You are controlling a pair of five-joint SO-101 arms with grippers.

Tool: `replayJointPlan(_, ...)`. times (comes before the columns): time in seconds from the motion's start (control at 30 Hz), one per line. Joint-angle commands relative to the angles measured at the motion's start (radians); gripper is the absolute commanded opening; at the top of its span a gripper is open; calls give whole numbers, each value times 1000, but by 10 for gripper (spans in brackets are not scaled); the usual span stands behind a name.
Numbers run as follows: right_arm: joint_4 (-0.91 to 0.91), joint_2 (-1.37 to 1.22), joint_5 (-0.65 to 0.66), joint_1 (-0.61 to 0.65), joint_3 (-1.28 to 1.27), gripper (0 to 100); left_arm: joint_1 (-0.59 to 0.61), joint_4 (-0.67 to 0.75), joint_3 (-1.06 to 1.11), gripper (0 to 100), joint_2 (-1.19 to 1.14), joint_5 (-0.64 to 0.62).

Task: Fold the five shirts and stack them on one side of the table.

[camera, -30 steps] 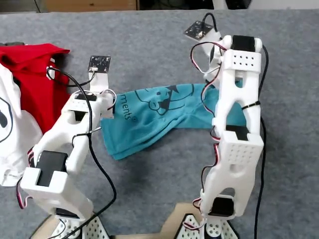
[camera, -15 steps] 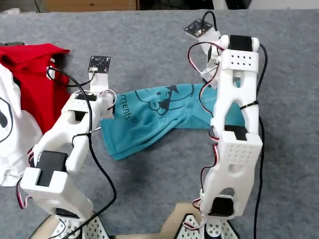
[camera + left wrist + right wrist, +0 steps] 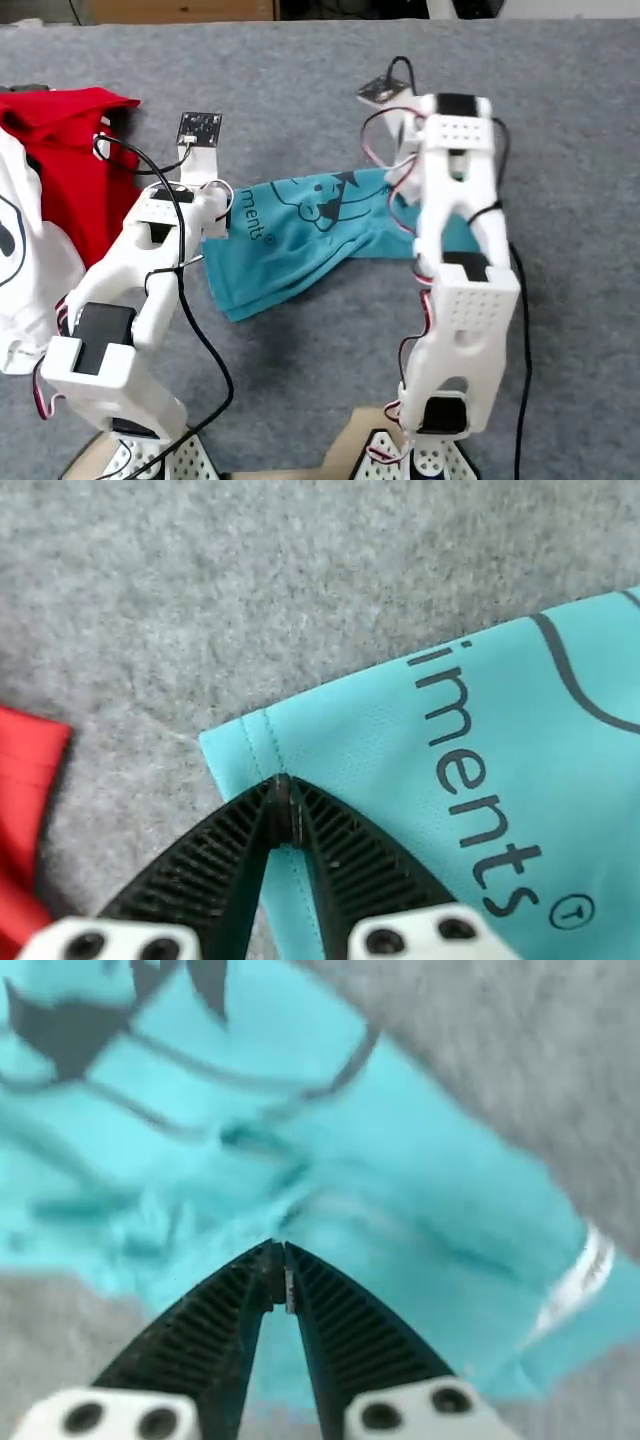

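Currently the teal shirt [image 3: 300, 240] lies mid-frame on the grey desk [image 3: 290, 90]; the left tool [image 3: 282, 802] is clamped on its hem corner, the right tool [image 3: 278, 1272] closed empty just above its bunched cloth.

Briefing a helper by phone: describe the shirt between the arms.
On the grey felt table, look between the white left arm and right arm. A crumpled teal shirt with dark print lies there, only the left arm's jaws shut on it; the red shirt and white shirt lie off left.
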State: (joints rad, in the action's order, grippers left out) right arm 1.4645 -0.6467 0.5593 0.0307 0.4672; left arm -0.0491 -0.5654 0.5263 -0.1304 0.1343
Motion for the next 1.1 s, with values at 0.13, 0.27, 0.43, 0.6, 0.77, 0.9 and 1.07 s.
replayJointPlan(0.13, -146, -107, -15, 82, -24, 5, -6, -5, -46, 19, 5, 6)
replayJointPlan(0.27, -86, -116, -14, 62, 35, 5, -6, -2, -46, 19, 5, 6)
replayJointPlan(0.43, 44, -35, -9, 18, 199, 5, -5, -2, -46, 19, 5, 6)
replayJointPlan(0.6, 123, 91, -117, 13, 374, 5, 0, -3, -55, 20, 5, -5)
replayJointPlan(0.77, 29, 99, -463, -41, 381, 5, 75, -71, -112, 50, 7, -130)
replayJointPlan(0.9, -155, 13, -601, -101, 289, 5, 137, -318, -279, 135, 7, -213)
replayJointPlan(1.07, -316, -84, -666, -166, 219, 5, 138, -769, -574, 149, 7, -258)
